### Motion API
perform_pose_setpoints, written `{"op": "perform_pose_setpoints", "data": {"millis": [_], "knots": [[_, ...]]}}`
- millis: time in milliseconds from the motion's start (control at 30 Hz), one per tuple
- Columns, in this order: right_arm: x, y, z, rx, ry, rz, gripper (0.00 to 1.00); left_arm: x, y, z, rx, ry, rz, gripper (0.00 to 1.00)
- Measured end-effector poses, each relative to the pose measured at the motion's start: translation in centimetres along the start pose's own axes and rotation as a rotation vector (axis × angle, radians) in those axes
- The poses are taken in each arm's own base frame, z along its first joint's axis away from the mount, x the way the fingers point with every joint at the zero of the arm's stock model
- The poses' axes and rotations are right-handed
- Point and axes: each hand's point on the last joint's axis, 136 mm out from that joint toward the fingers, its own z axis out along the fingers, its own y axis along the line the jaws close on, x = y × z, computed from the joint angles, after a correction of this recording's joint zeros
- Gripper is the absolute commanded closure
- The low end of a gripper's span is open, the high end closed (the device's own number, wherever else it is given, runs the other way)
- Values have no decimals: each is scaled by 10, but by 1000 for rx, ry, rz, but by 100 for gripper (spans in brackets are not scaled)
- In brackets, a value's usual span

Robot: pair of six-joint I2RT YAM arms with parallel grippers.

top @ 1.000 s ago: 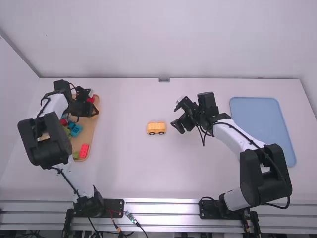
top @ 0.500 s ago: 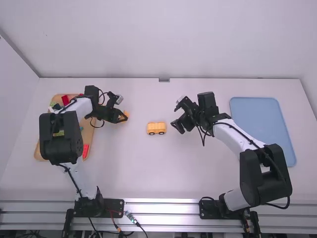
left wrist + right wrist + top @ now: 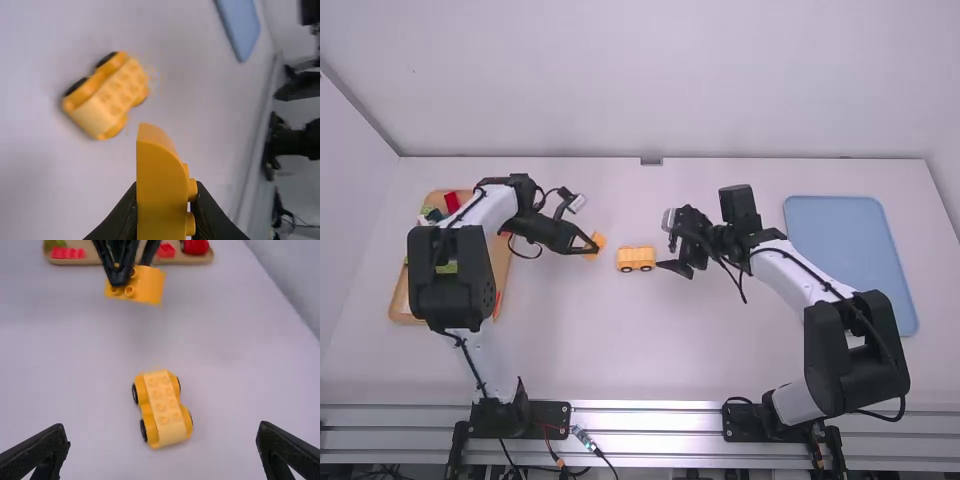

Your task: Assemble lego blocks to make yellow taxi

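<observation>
Since the earlier frames, the left gripper (image 3: 595,248) has left the wooden tray (image 3: 502,258) and travelled toward three o'clock, bringing a yellow block (image 3: 597,241) out with it. The right gripper (image 3: 675,269) has turned slightly; the yellow car (image 3: 636,259) has kept its place.

Findings, by the clock face of the high view: the car stands upright on its dark wheels near the table's middle, long axis running from nine to three o'clock. Which end is its front cannot be told. Studs line its top.

The yellow block is raised off the surface at the car's ten o'clock, near but apart. It is held tilted, with its studs turned to the side, and one face is rounded. Left jaws: closed on this block. Right jaws: standing wide apart, gripper just beside the car at three o'clock.

Surface: white table (image 3: 620,350), smooth and pale. The wooden tray lies toward nine o'clock, a red block (image 3: 451,202) in it; a blue tray (image 3: 850,260) lies flat toward three. Room: a plain pale wall (image 3: 620,80) rises at twelve o'clock; a metal rail (image 3: 645,420) borders six.
</observation>
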Motion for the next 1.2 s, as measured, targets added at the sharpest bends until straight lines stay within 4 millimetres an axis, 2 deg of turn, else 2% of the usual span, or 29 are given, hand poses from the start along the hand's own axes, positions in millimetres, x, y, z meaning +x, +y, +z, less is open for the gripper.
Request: {"op": "perform_pose_setpoints", "data": {"millis": [133,267,400,500,633,700,900,1200], "knots": [[-14,3,-1,-24,-77,-128,1,3,-33,-5,109,7,42,77],[-27,7,-2,-46,-147,-222,1,2,-51,-4,166,-3,131,79],[-35,10,-3,-60,-191,-269,1,-2,-53,4,171,-7,214,78],[-41,15,0,-73,-214,-308,1,-12,-44,18,131,-1,280,83],[-46,22,5,-92,-221,-325,1,-22,-42,25,85,38,279,82],[-46,24,6,-99,-222,-329,1,-28,-51,26,82,64,273,79],[-44,18,1,-81,-224,-345,1,-36,-81,26,107,119,307,79],[-51,23,-5,-89,-252,-393,1,-33,-101,45,142,171,379,78]]}}
